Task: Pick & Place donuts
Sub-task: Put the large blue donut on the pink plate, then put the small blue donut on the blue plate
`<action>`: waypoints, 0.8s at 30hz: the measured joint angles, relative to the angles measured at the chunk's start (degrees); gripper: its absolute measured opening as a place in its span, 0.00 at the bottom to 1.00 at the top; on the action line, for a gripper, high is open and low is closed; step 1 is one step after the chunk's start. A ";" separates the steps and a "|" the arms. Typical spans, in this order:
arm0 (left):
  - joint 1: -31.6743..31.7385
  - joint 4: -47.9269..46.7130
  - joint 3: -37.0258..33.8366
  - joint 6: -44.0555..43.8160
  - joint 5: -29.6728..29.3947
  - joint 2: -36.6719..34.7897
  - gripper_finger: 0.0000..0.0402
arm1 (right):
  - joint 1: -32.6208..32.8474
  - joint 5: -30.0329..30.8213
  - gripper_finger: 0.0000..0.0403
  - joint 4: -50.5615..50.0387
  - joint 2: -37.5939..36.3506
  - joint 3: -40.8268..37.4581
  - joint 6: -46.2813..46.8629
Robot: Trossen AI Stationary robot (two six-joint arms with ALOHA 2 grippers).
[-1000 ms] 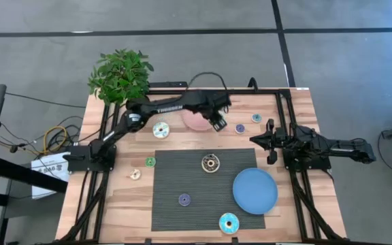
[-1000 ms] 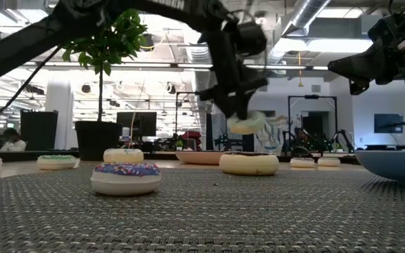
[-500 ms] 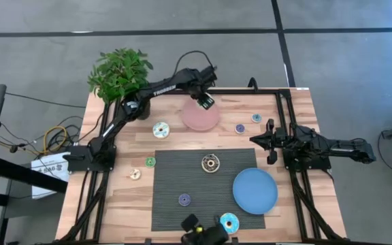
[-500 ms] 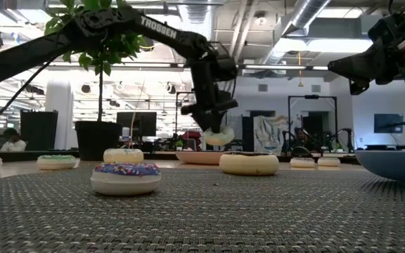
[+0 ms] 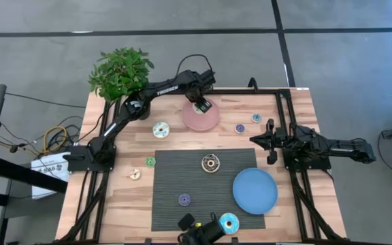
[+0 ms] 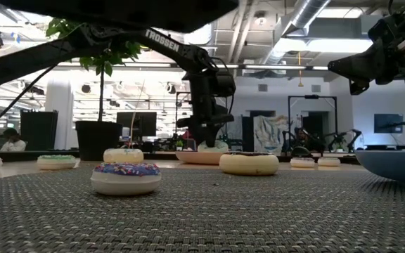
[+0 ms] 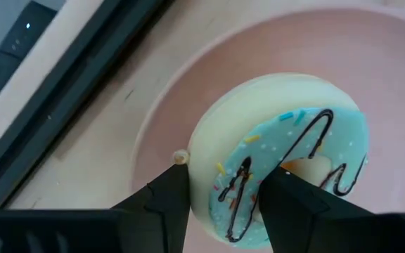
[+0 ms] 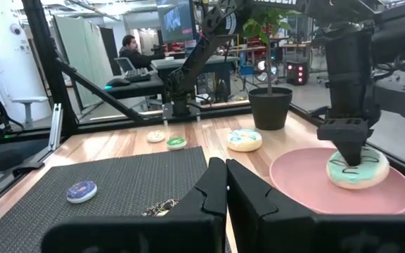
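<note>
1. The cyan-iced donut point(image 7: 280, 169) rested on the pink plate point(image 5: 201, 117), its rim pinched by the left gripper point(image 7: 220, 200), not yet let go.
2. No other donut lay on the pink plate: a cyan one point(image 5: 160, 129) just beside it, two small ones point(image 5: 240, 128) near, the brown one point(image 5: 210, 163) and the rest farther off; most work remained.
3. The right gripper point(image 8: 225, 188) waited well away, fingers pressed together.
</note>
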 joint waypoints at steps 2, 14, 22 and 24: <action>0.00 0.11 0.05 0.07 -0.21 0.00 0.38 | 0.02 0.00 0.00 0.00 0.00 0.00 -0.01; 0.26 0.63 0.52 0.39 -2.85 0.00 0.53 | 0.02 0.00 0.00 0.00 0.00 0.00 0.01; 0.00 0.72 2.27 0.70 -3.34 -0.83 0.54 | 0.02 -0.01 0.00 0.00 0.00 0.00 0.01; -0.19 0.78 2.27 0.70 -3.39 -1.16 0.54 | 0.02 0.00 0.00 0.00 0.00 0.00 0.02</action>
